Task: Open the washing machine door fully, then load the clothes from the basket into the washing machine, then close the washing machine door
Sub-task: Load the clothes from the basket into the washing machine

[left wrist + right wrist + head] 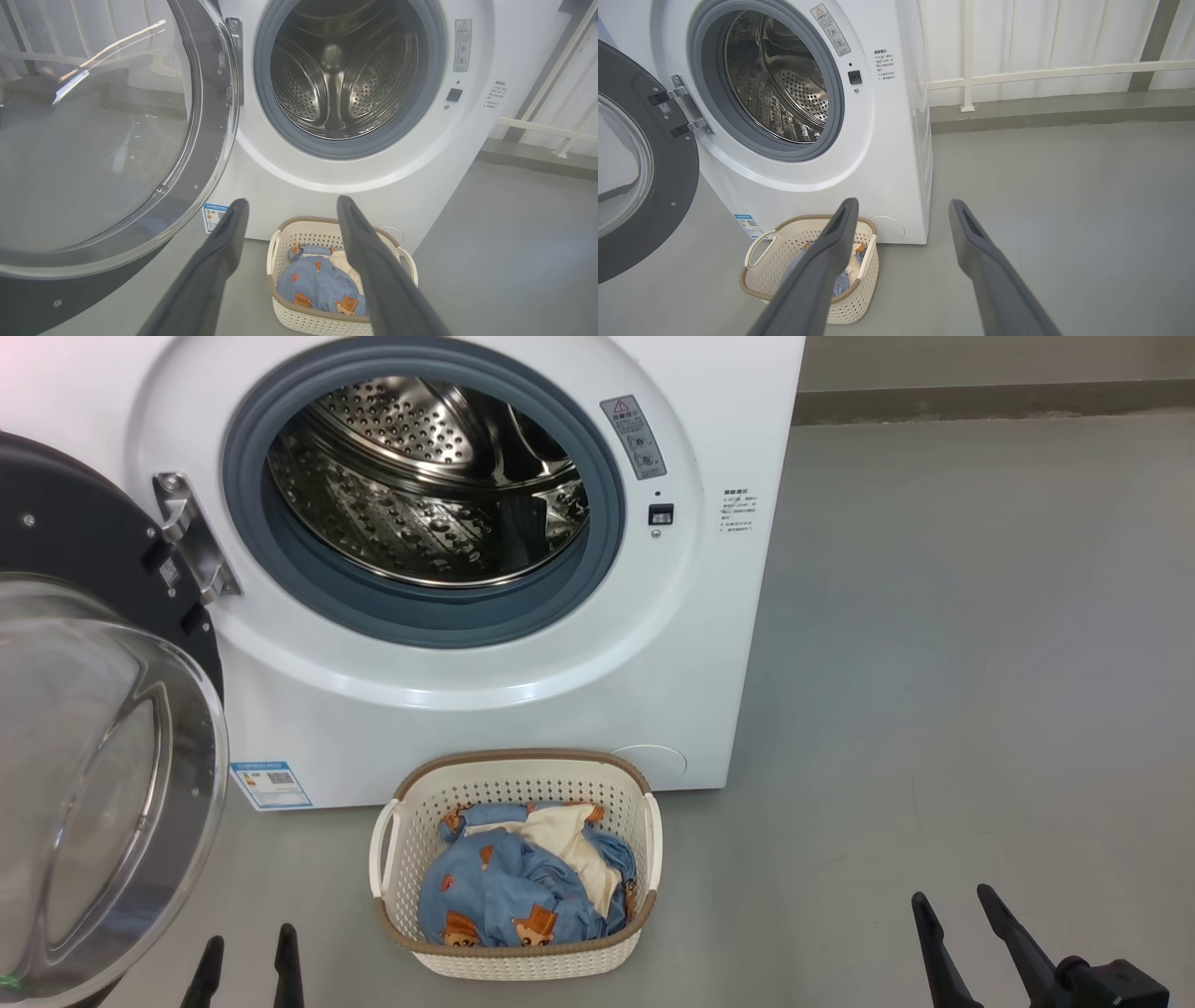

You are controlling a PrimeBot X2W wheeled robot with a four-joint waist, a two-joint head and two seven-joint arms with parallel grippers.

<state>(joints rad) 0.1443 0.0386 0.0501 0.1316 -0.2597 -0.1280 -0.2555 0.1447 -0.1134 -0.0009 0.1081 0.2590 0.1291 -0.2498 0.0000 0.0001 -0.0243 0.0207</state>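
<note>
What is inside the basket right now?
The clothes, blue bear-print fabric with cream fabric partly over it, lie in the basket. Whatever is beneath them, and the basket's floor, is covered.

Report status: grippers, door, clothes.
Left gripper and right gripper open, empty. Washing machine door stands wide open, close beside left gripper. Clothes in basket, none in drum.
</note>
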